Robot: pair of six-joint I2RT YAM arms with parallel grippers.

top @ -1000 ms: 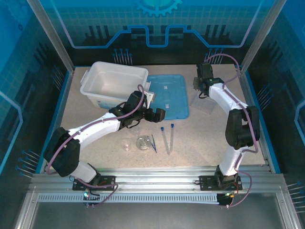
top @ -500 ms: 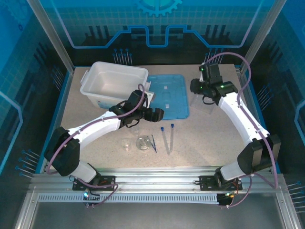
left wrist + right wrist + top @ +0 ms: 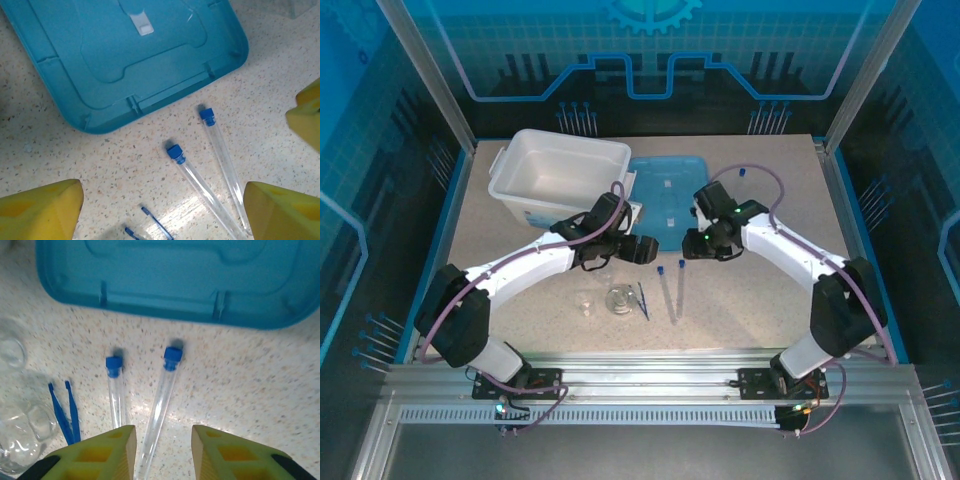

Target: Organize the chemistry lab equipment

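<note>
From my end, speckled table (image 3: 760, 300) carries a white bin (image 3: 560, 170) far left, w/ a light-blue lid (image 3: 660, 185) flat just right of it. Nearer, approx center, L to R: small beaker (image 3: 585, 302), conical flask (image 3: 619, 300), tweezers (image 3: 642, 300), two blue-capped tubes (image 3: 667, 295) (image 3: 680, 290).

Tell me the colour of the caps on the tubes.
Blue caps on clear tubes, clearest in the right wrist view.

left arm (image 3: 520, 268) stretched forward | left claw (image 3: 642, 250) jaws wide apart | right arm (image 3: 790, 255) folded inward | right claw (image 3: 700, 247) jaws narrowly parted

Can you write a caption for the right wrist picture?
Right gripper hovers open above two blue-capped tubes lying near the light-blue lid.
</note>
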